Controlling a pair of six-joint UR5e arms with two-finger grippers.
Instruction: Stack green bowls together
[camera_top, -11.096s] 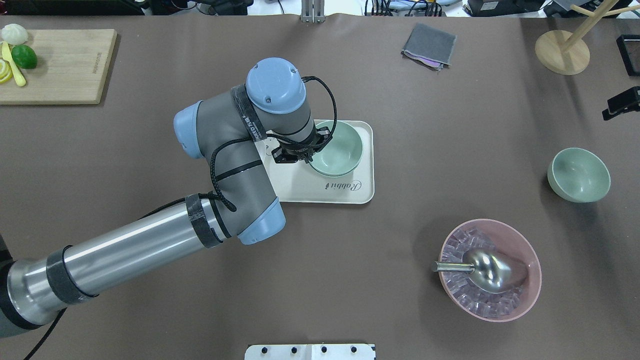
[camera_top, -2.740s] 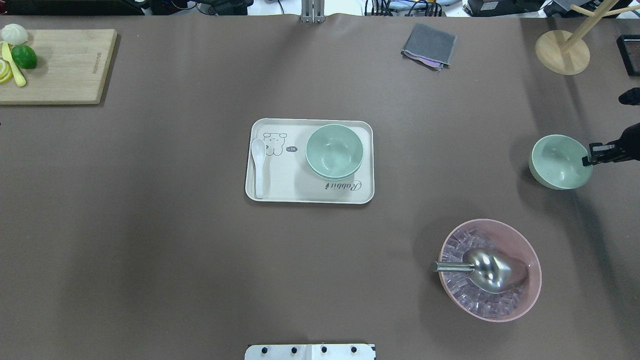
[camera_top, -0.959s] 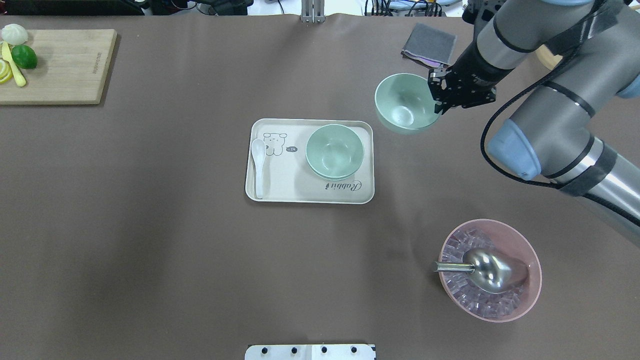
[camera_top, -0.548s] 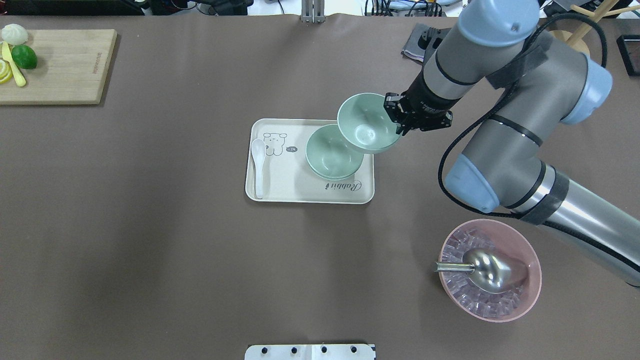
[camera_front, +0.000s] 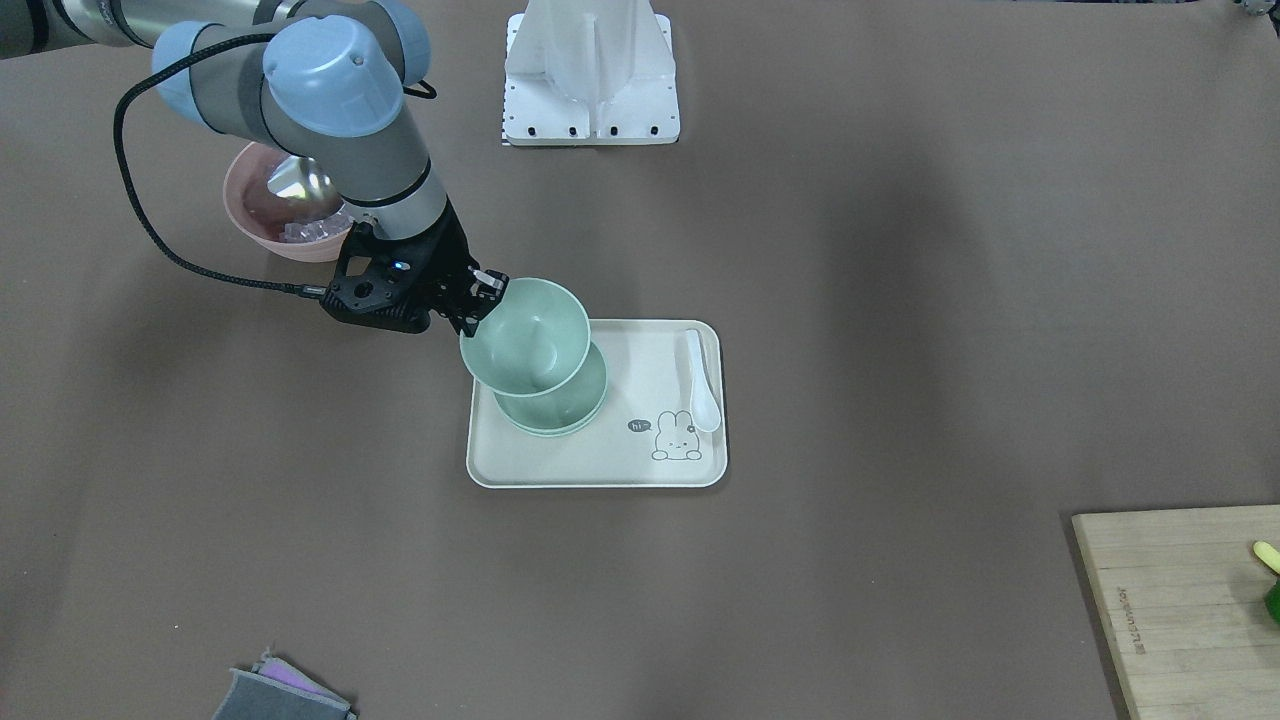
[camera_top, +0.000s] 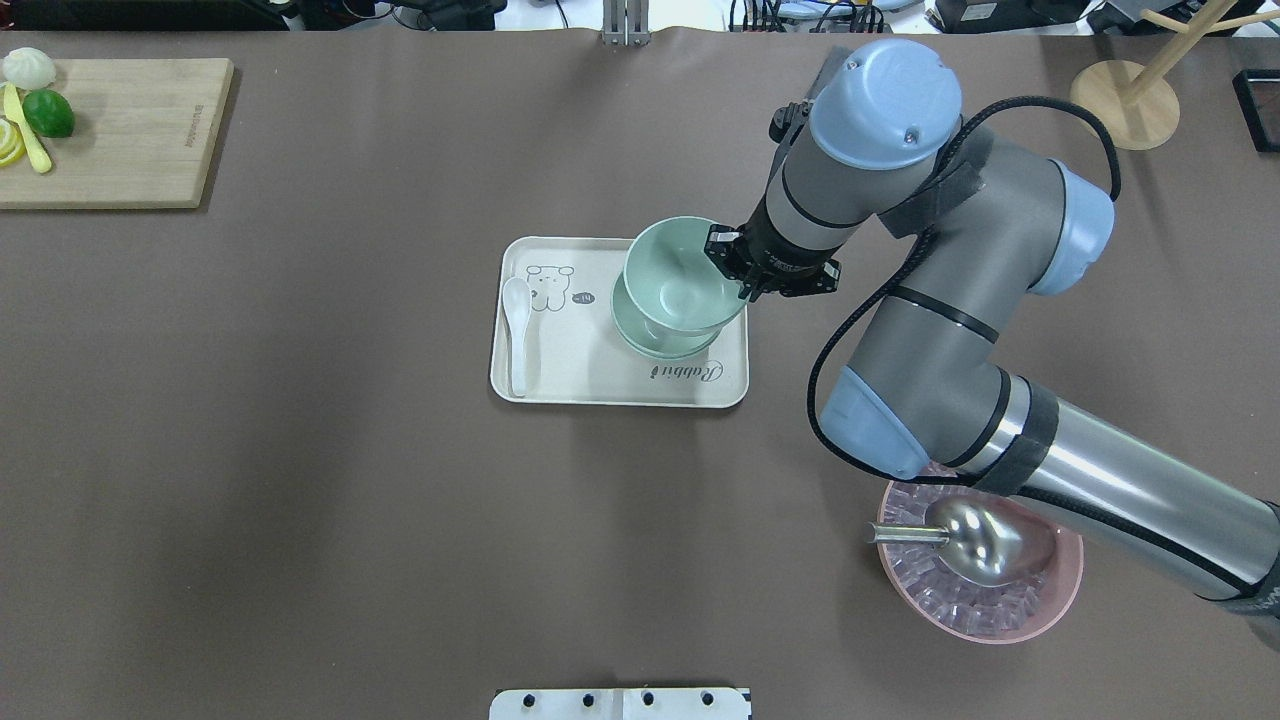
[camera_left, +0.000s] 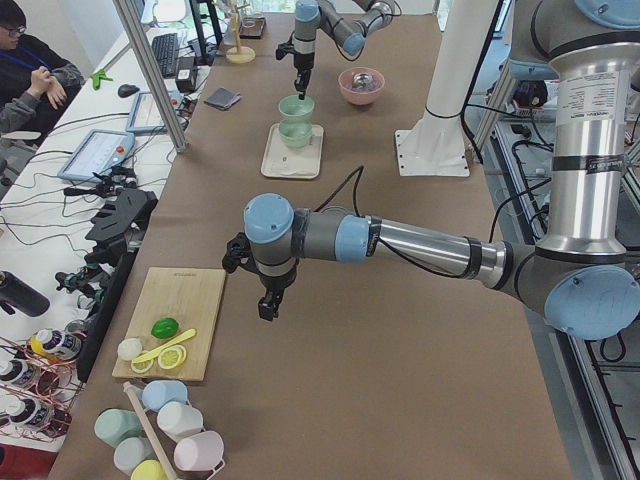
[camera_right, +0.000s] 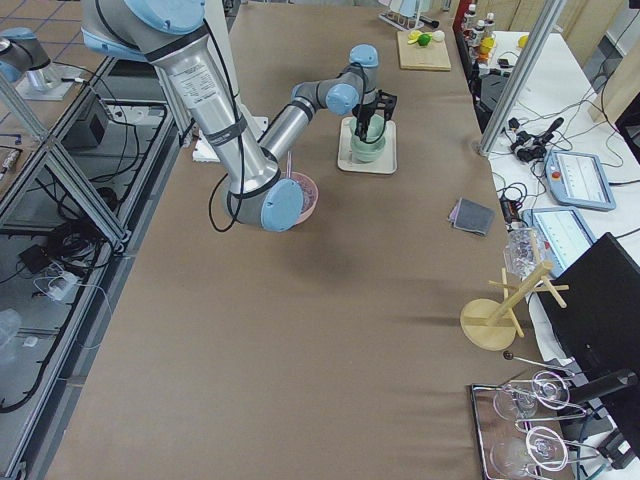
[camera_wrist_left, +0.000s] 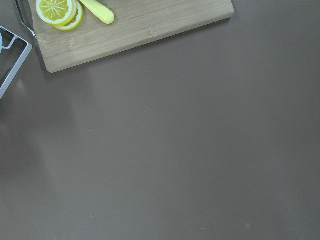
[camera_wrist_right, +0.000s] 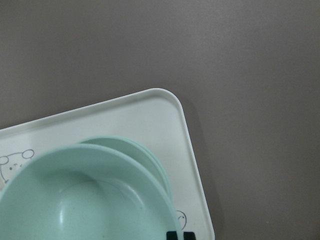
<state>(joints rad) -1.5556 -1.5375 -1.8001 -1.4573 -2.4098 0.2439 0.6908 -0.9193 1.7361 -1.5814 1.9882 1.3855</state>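
Your right end effector (camera_top: 745, 278) clamped the upper green bowl (camera_top: 678, 272) by its rim. The bowl hung toward the table's (camera_top: 300, 500) left edge from it, over the stacked green bowls (camera_top: 652, 346). State of left end effector (camera_left: 268, 308): you couldn't tell.

Bowl (camera_top: 683, 275) above stack (camera_top: 662, 346) (on tray (camera_top: 585, 372))

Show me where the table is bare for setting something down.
Bare mat lies between the cutting board and the tray, and from the tray toward the robot's base. Crowded: the tray's bowl end, where the right gripper holds a green bowl over the stacked bowls.
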